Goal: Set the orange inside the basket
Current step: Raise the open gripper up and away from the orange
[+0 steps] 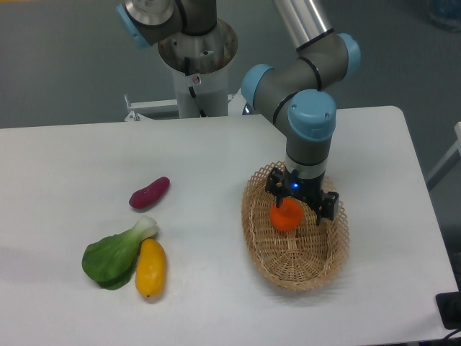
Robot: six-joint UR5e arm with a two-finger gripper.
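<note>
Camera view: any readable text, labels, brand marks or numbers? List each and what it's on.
None readable.
Arm: no legible brand or number on its grey links and blue caps.
Gripper: only a small blue light, no text.
Basket, orange, table: no labels or markings.

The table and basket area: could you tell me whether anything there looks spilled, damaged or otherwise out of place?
Nothing stands out. The orange sits in the basket below the open gripper; the purple vegetable, leafy green and yellow fruit lie intact on the table.
</note>
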